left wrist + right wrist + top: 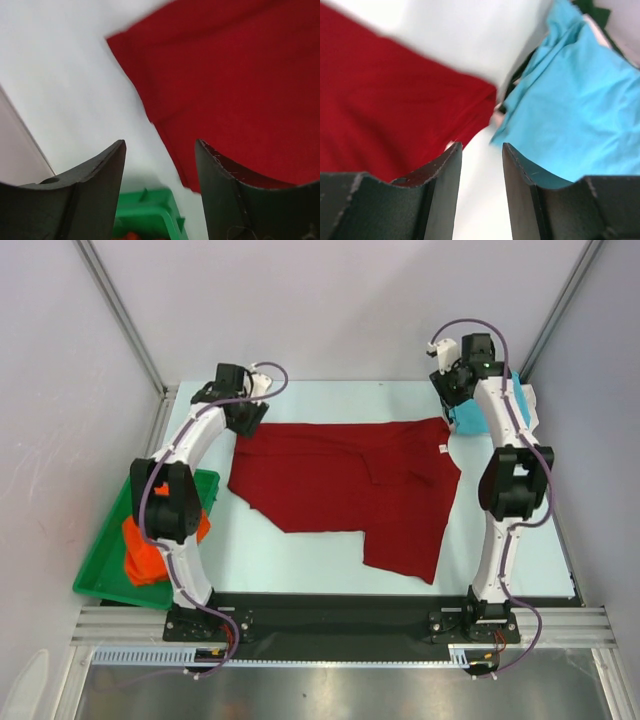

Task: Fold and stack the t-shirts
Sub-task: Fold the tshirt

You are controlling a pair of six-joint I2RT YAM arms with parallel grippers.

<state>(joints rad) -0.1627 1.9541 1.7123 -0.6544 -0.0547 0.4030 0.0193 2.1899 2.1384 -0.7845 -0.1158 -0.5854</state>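
Observation:
The dark red t-shirt (pixel 345 490) lies spread, partly folded, across the middle of the table. My left gripper (pixel 245 418) hovers at its far left corner, open, with nothing between the fingers (pixel 160 150); the red cloth (pixel 240 85) lies to its right. My right gripper (pixel 455 400) is above the shirt's far right corner, also open and empty (pixel 481 146), between the red cloth (pixel 385 110) and the turquoise t-shirt (pixel 580 115). The turquoise t-shirt (pixel 468 422) is bunched at the far right, partly behind the right arm. The orange t-shirt (pixel 148 550) lies in the tray.
A green plastic tray (pixel 105 570) sits at the table's left edge, its corner (pixel 150 210) showing under the left gripper. Metal frame posts (pixel 120 310) and side walls close in the table. Bare white table surface (pixel 300 560) lies in front of the red shirt.

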